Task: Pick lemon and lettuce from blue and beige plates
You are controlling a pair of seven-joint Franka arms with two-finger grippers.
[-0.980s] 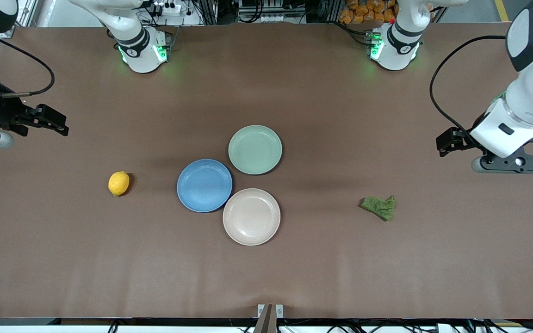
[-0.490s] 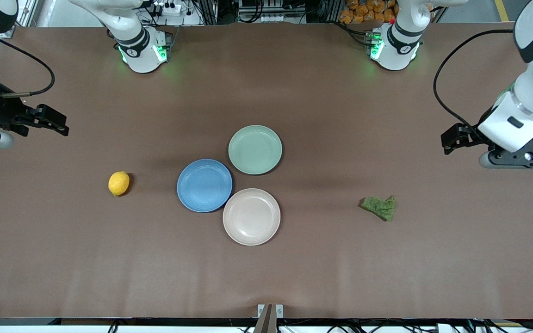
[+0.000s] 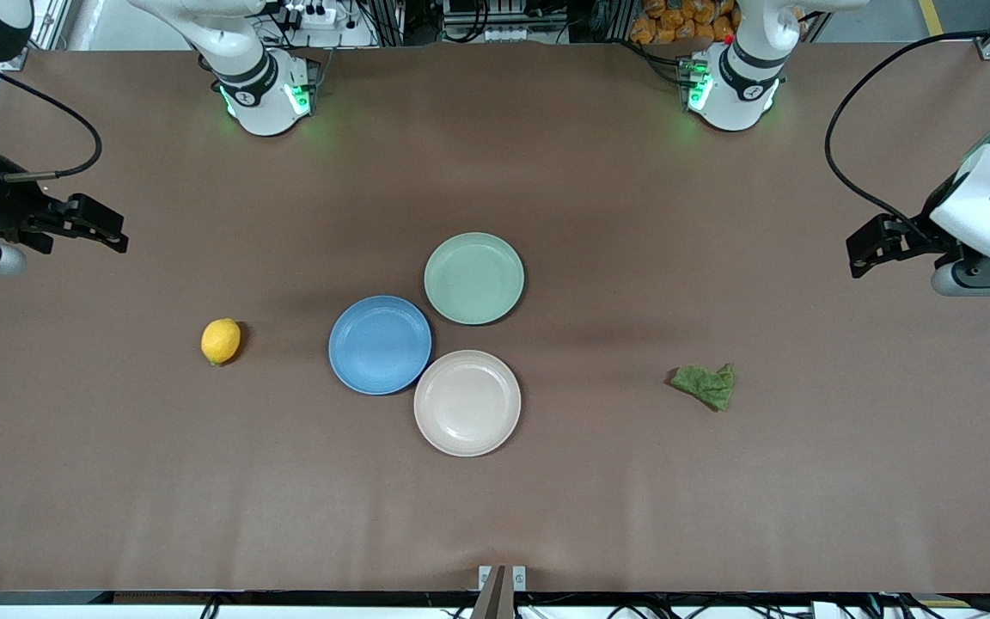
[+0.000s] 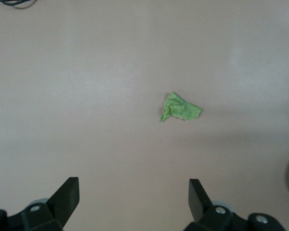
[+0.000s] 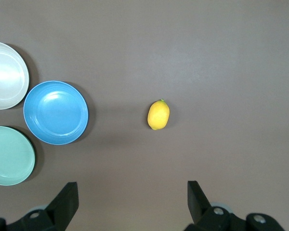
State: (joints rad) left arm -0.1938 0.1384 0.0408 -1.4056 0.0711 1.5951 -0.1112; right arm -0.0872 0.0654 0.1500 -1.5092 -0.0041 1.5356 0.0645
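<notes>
A yellow lemon (image 3: 221, 340) lies on the bare table toward the right arm's end, beside the empty blue plate (image 3: 380, 345). It also shows in the right wrist view (image 5: 158, 115). A crumpled green lettuce leaf (image 3: 705, 384) lies on the table toward the left arm's end, apart from the empty beige plate (image 3: 467, 402). It also shows in the left wrist view (image 4: 181, 109). My right gripper (image 3: 104, 232) is open and empty over bare table at its end. My left gripper (image 3: 869, 249) is open and empty over bare table at its end.
An empty green plate (image 3: 474, 278) lies near the blue and beige plates at mid-table, farther from the front camera than both. The right wrist view shows the blue plate (image 5: 56, 112), the beige plate (image 5: 7, 74) and the green plate (image 5: 9, 155). The brown table's edge lies near both grippers.
My left arm has drawn back toward its end of the table and toward the bases, away from the lettuce. The right arm, lemon, lettuce and plates have not moved.
</notes>
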